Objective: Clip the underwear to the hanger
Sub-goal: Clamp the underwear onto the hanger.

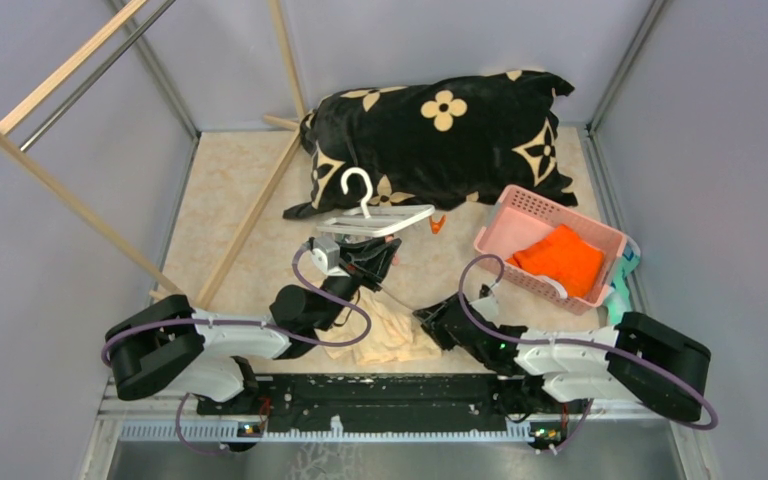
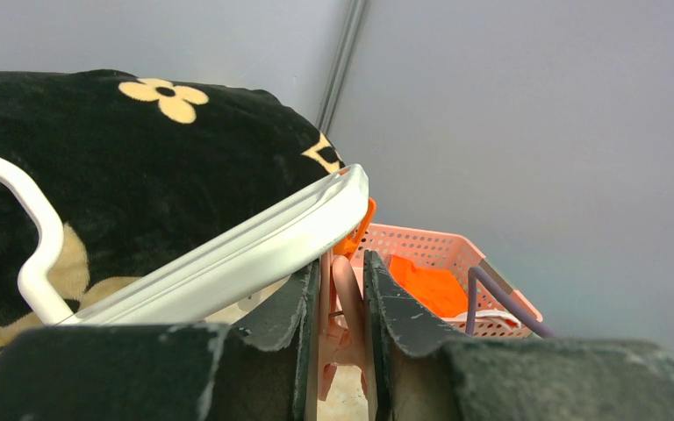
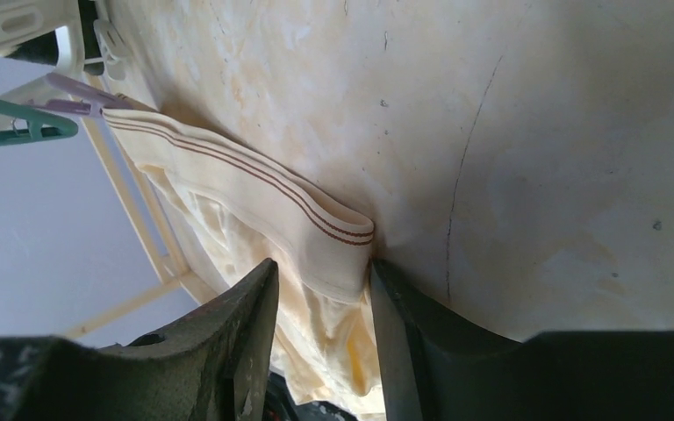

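Observation:
The white hanger [image 1: 380,218], with its hook [image 1: 358,186], sits tilted in front of the black pillow. It also shows in the left wrist view [image 2: 254,250]. My left gripper [image 1: 374,258] [image 2: 342,267] is shut on a pale orange clip [image 2: 347,303] hanging under the frame's corner. The cream underwear [image 1: 392,336] lies on the table between the arms. My right gripper [image 1: 433,322] [image 3: 323,274] lies sideways at its right edge. Its jaws are a little apart around the end of the striped waistband [image 3: 254,195], with one finger [image 3: 404,333] against the table.
A pink basket [image 1: 520,205] holding a bright orange cloth [image 1: 560,258] stands at the right. A black flowered pillow [image 1: 430,130] lies at the back. A wooden rack [image 1: 250,215] leans at the left. Teal [image 3: 17,123] and purple [image 3: 79,98] clips hang near the waistband's far end.

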